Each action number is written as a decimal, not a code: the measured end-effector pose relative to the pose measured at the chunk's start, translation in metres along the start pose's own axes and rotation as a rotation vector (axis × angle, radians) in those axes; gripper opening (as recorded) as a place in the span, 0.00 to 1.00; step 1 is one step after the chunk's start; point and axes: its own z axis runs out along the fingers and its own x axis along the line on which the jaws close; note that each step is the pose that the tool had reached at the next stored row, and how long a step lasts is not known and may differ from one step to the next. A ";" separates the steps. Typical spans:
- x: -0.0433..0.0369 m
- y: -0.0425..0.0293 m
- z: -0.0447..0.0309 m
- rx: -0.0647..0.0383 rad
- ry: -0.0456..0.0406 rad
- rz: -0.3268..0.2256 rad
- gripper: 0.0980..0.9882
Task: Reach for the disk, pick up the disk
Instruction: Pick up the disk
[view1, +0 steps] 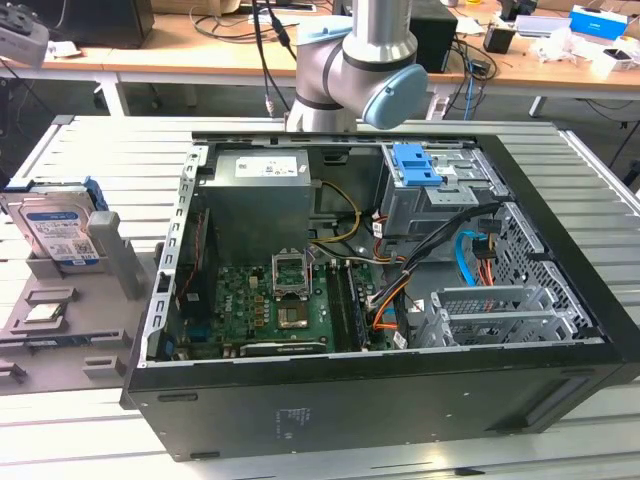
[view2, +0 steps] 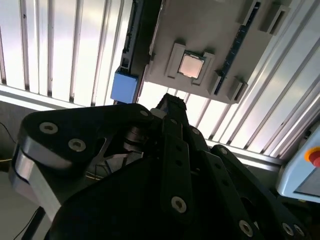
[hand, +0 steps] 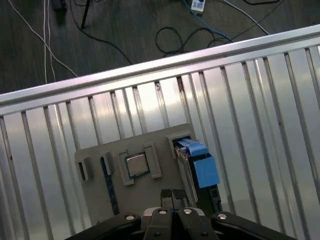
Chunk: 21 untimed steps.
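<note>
disk (view1: 58, 230): upright on edge in a slot of the grey holder (view1: 112, 260), untouched | gripper (hand: 168, 193): above the holder, apart from the disk, fingers pressed together on nothing | progress: reach only partly made, I judge; grasp and lift not yet done

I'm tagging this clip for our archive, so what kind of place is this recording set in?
Probably a robotics lab or electronics workshop: an opened desktop computer case lies on a slatted metal table, a robot arm rises beyond it, and cable-strewn workbenches line the back.
</note>
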 end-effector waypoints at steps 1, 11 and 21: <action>0.0000 0.0000 0.0000 0.000 0.0005 -0.011 0.01; 0.0000 0.0000 0.0000 0.000 0.0039 -0.102 0.01; 0.0000 0.0000 0.0000 0.000 0.0067 -0.174 0.01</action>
